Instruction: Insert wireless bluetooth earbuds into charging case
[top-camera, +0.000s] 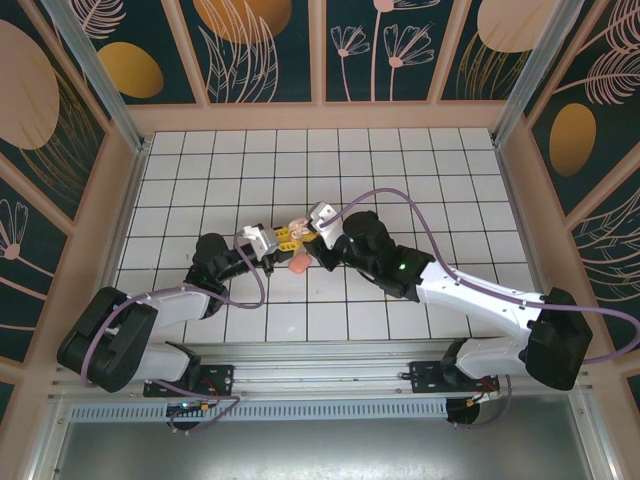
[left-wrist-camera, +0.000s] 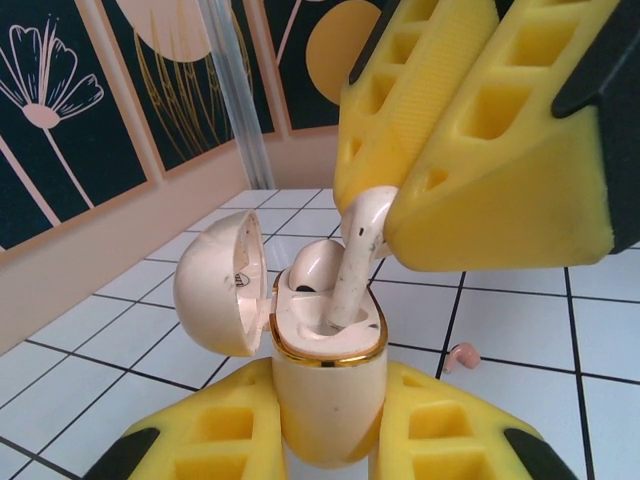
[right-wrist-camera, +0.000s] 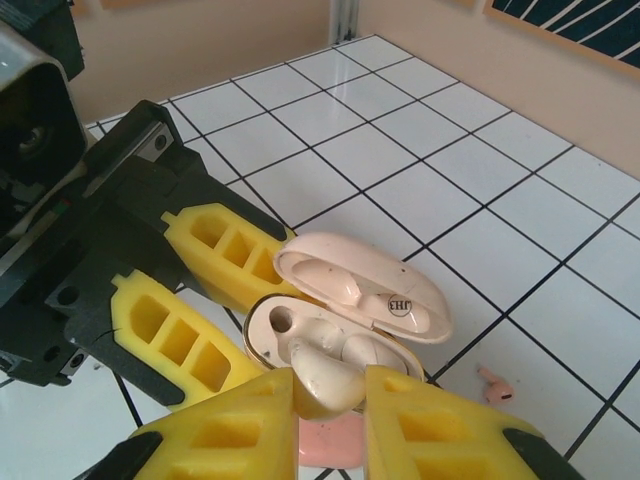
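A white tiled floor (top-camera: 400, 180) with dark grid lines fills the middle of the frame. Dark teal walls (top-camera: 270, 50) with peach flowers and gold circles rise around it. A silver post (top-camera: 88, 70) stands upper left, a metal rail (top-camera: 320, 380) along the bottom.

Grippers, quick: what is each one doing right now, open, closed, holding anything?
Left gripper: shut on the open beige charging case.
Right gripper: shut on a beige earbud, stem in the case.

Glossy smooth beige plastic charging case (left-wrist-camera: 325, 400) with shiny gold rim (left-wrist-camera: 330, 358), speckled smooth plastic earbud (left-wrist-camera: 352, 262), matt yellow plastic fingers (left-wrist-camera: 480, 150) upper right, glossy white tiles (left-wrist-camera: 520, 320)
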